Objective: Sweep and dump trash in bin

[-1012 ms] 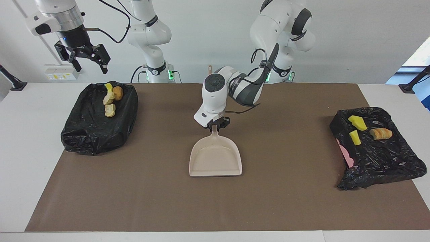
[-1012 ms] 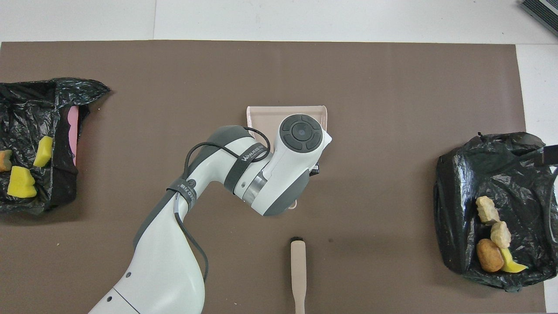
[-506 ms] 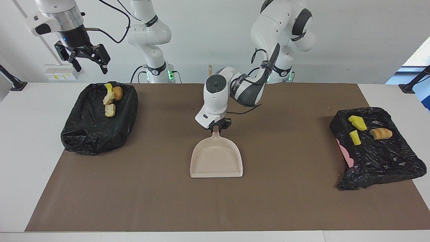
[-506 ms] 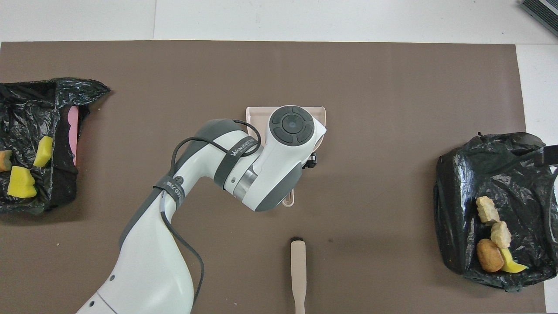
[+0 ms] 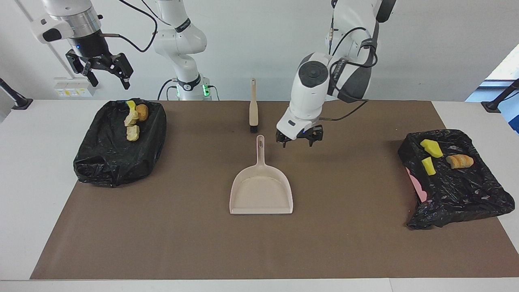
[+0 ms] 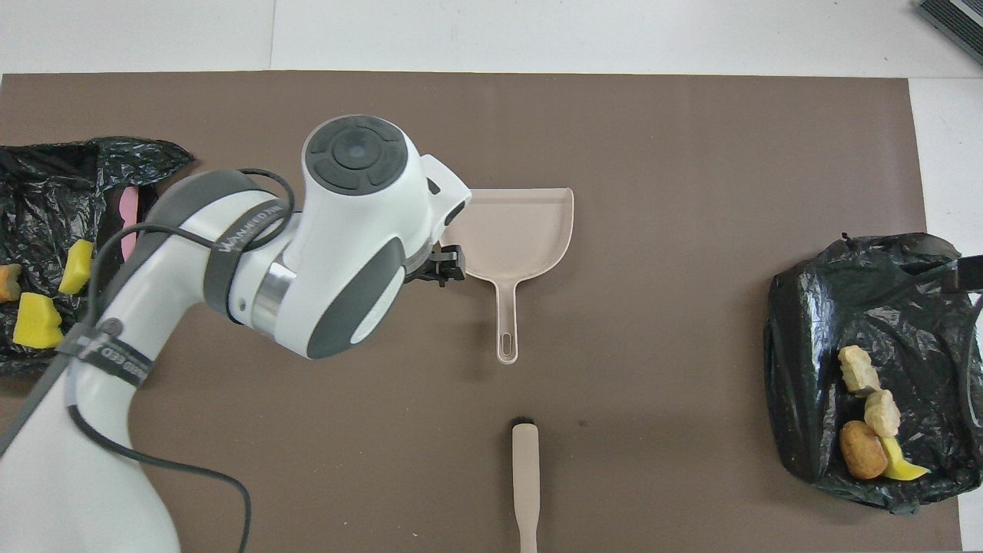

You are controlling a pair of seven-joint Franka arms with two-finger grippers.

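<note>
The left pincer (image 5: pixel 299 140) hangs wide open and empty over the mat, just beside the dustpan (image 5: pixel 261 190) handle, whose long axis points toward the robots. A second ago it gripped this handle. The right pincer (image 5: pixel 104 71) waits open above its bin (image 5: pixel 117 142). The trash (image 5: pixel 134 119) lies in both bins.

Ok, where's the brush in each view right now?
Facing view: the brush lies near the top centre, just above the dustpan's handle.
Overhead view: the brush lies at the bottom centre, below the dustpan's handle.
Shared landmark: the dustpan, mid-mat; the brush is nearer to the robots than it.
</note>
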